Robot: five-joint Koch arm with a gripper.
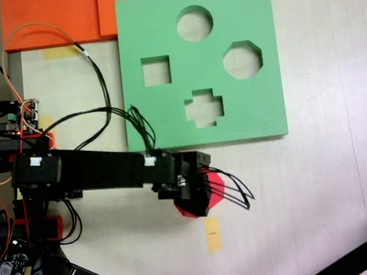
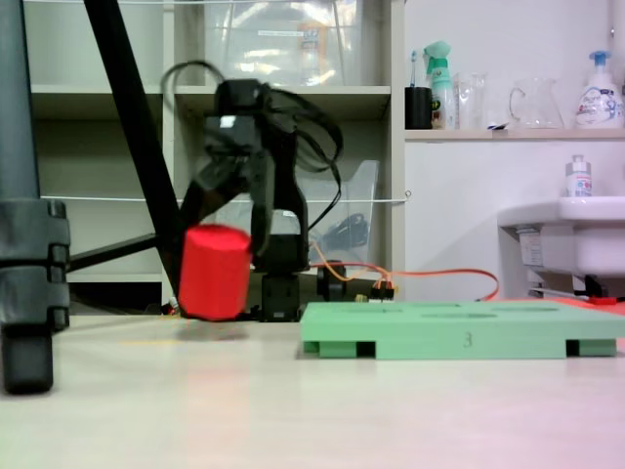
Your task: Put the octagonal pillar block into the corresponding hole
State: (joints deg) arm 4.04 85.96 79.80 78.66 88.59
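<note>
Green foam board (image 1: 168, 119) lies flat on the pale table (image 1: 332, 181), filling the upper middle of the top-down fixed view, with round, square, cross-shaped and eight-sided cutouts. The eight-sided hole (image 1: 242, 60) sits toward the board's right edge and stands empty. Below the board's near edge, the black arm (image 1: 95, 170) reaches in from the left. Its gripper (image 1: 199, 191) is clamped on the red octagonal pillar block (image 2: 215, 272), which in the low fixed view hangs just above the table, left of the board and apart from it
</note>
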